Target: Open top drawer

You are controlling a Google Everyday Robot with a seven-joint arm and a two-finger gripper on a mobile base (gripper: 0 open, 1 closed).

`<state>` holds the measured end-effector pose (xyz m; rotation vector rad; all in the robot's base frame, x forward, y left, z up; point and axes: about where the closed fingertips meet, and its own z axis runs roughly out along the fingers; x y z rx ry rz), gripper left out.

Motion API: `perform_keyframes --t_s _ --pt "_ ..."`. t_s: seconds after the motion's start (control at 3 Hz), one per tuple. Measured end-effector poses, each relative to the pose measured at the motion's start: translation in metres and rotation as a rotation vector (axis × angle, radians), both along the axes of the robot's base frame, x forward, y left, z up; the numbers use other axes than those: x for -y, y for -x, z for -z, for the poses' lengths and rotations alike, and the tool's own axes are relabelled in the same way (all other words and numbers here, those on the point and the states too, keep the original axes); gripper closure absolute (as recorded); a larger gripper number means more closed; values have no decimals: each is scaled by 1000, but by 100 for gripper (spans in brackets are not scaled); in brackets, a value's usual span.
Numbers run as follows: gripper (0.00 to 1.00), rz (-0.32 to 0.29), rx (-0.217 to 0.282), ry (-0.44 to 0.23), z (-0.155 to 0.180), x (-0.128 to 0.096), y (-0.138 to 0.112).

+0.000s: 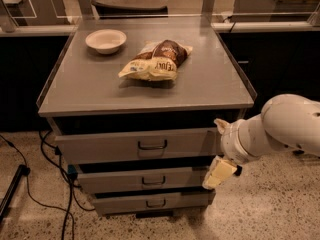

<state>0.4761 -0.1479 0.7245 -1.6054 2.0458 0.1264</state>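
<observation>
The top drawer is the widest grey drawer front, just under the cabinet top, with a small dark loop handle at its centre. It looks partly open. Two shorter, narrower drawer fronts lie below it, the middle one and the bottom one. My gripper is at the end of the white arm, at the right end of the drawers, level with the middle drawer and well right of the top handle. It holds nothing.
On the grey cabinet top sit a white bowl at the back left and a yellow-brown chip bag in the middle. Black cables lie on the speckled floor at the left. Dark counters stand behind.
</observation>
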Motion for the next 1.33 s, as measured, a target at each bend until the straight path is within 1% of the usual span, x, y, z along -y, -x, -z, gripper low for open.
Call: perform_keyframes --t_s 0.33,0.67,1.33 --pt "0 -14 45 27 -1 1 -8" --pt "0 -29 50 55 3 -1 -21" --pt "0 -39 -14 117 25 -2 -48"
